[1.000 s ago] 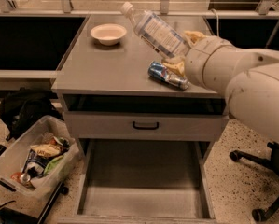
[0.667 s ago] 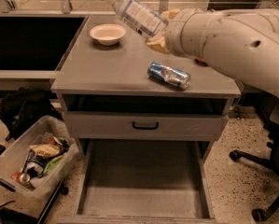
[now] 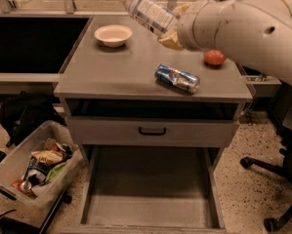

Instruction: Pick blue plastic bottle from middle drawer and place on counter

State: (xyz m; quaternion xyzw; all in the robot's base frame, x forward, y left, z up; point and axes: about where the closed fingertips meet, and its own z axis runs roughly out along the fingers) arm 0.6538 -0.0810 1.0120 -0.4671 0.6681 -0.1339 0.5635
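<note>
My gripper (image 3: 171,29) is shut on the blue plastic bottle (image 3: 144,10) and holds it tilted in the air above the back middle of the counter (image 3: 111,69), white cap pointing up and to the left. My big white arm (image 3: 248,26) reaches in from the right and hides part of the counter's right side. The middle drawer (image 3: 148,194) stands pulled out at the bottom, its grey floor bare.
A white bowl (image 3: 113,35) sits at the counter's back left. A shiny blue can (image 3: 177,78) lies on its side near the counter's middle, an orange fruit (image 3: 214,57) to the right. A shut drawer front with a black handle (image 3: 152,130). A bin of snacks (image 3: 31,174) on the floor left, a chair base (image 3: 275,179) right.
My arm has lifted the bottle higher and carried it left and towards the back of the counter. The blue can and the orange fruit now show from under the arm.
</note>
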